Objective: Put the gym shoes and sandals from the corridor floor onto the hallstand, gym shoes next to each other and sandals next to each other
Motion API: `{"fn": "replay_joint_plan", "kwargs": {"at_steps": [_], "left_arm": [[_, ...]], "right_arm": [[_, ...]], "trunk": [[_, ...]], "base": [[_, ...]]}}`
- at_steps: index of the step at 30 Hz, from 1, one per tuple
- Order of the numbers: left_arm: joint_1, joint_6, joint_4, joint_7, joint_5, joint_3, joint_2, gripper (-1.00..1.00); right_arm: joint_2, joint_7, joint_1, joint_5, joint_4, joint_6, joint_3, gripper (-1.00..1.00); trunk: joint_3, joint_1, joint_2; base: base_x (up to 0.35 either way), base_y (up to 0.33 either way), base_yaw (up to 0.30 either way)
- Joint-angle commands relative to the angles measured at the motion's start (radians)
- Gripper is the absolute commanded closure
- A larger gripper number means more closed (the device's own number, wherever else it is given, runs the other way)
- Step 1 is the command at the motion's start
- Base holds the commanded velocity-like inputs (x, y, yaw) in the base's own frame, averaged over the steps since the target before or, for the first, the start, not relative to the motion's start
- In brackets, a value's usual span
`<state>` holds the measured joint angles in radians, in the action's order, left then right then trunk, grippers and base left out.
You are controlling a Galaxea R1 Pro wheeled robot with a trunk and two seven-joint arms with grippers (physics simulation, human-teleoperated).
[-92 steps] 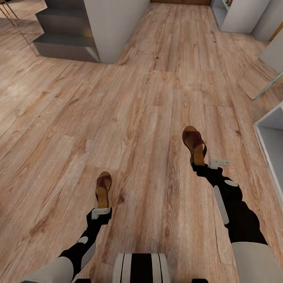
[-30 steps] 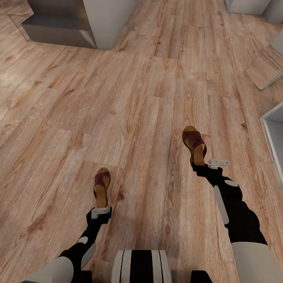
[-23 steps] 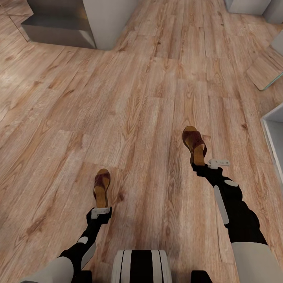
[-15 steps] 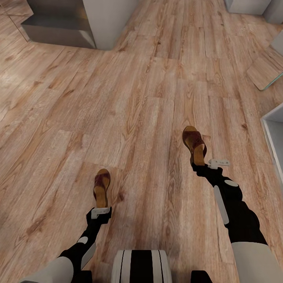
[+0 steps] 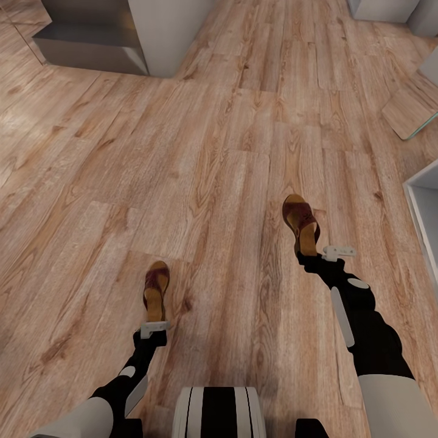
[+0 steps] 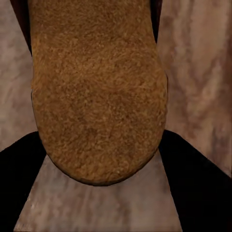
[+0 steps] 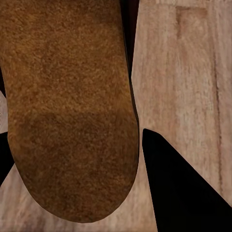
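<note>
Barely anything shifting since a moment ago; left sandal point(image 5: 156, 290) drifting slightly. Left gripper point(image 5: 154, 326) is gripping its heel, right gripper point(image 5: 308, 255) holding the right sandal point(image 5: 301, 222), both over the corridor floor point(image 5: 213, 152). Hallstand point(image 5: 424, 219) edge showing at right. Nothing racked yet, gym shoes still waiting.
</note>
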<state>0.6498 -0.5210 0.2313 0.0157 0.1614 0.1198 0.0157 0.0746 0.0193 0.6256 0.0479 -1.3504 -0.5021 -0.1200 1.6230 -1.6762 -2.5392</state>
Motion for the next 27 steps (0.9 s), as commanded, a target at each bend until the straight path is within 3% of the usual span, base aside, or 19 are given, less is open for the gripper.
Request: {"fn": "replay_joint_plan", "kwargs": {"at_steps": [1,25,27], "left_arm": [[0.001,-0.004,-0.001,0.003,0.009,0.008,0.000,1.00],[0.001,-0.004,-0.001,0.003,0.009,0.008,0.000,1.00],[0.001,-0.004,-0.001,0.003,0.009,0.008,0.000,1.00]], "right_arm": [[0.000,0.002,0.000,0.007,-0.003,-0.006,-0.001,1.00],[0.001,0.002,0.000,0.007,-0.006,-0.006,-0.001,1.00],[0.000,0.002,0.000,0.007,-0.006,-0.006,-0.001,1.00]], "trunk": [[0.001,0.000,0.000],[0.001,0.000,0.000],[-0.007,0.001,0.000]], "base": [[0.000,0.000,0.000],[0.000,0.000,0.000],[0.000,0.000,0.000]]}}
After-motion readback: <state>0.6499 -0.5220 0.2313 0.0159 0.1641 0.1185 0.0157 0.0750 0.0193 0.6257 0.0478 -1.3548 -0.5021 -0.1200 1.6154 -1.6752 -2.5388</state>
